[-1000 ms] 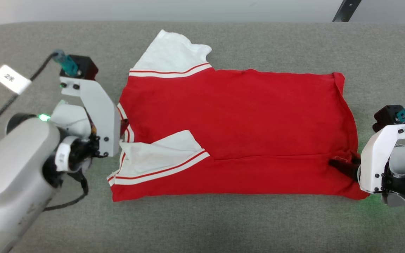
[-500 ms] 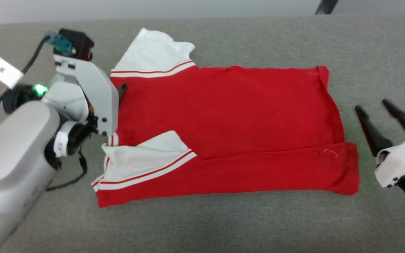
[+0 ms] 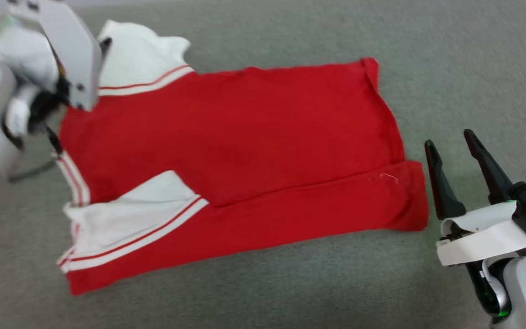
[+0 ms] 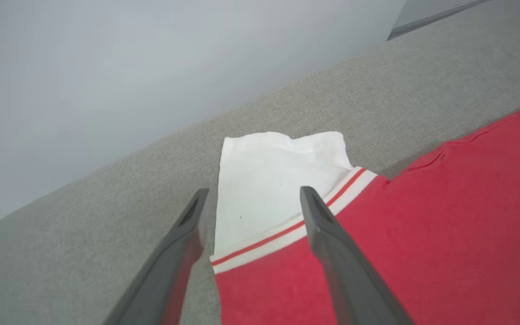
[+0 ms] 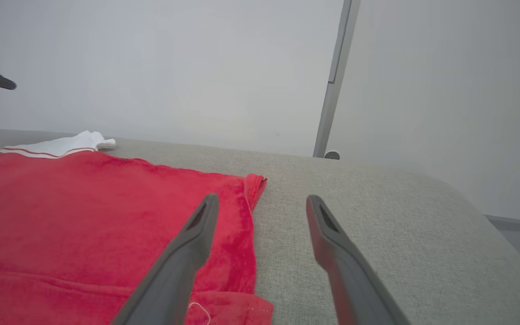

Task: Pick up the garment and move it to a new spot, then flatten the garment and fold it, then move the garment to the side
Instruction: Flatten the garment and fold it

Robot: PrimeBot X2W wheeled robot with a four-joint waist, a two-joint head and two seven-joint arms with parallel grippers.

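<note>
The garment (image 3: 235, 137) is a red shirt lying flat on the grey cushion with its near long edge folded over. One white sleeve (image 3: 126, 214) lies folded on top at the near left. The other white sleeve (image 3: 139, 50) sticks out at the far left. My left gripper (image 3: 101, 45) hovers open over that far sleeve (image 4: 269, 171), its fingers (image 4: 327, 239) straddling the sleeve's striped seam without touching cloth. My right gripper (image 3: 449, 138) stands open just right of the garment's hem (image 5: 253, 189), empty, both fingers (image 5: 188, 253) above the bare grey surface.
The grey cushioned surface (image 3: 290, 292) runs wide around the shirt, with bare room to the right and front. Its right end rounds off (image 5: 490, 216) toward the floor. A pale wall and a vertical metal post (image 5: 332, 90) stand behind.
The head camera has swung and tilted. My right gripper has come off the near right hem corner and drawn back to the right. My left gripper has risen from the collar side toward the far sleeve.
</note>
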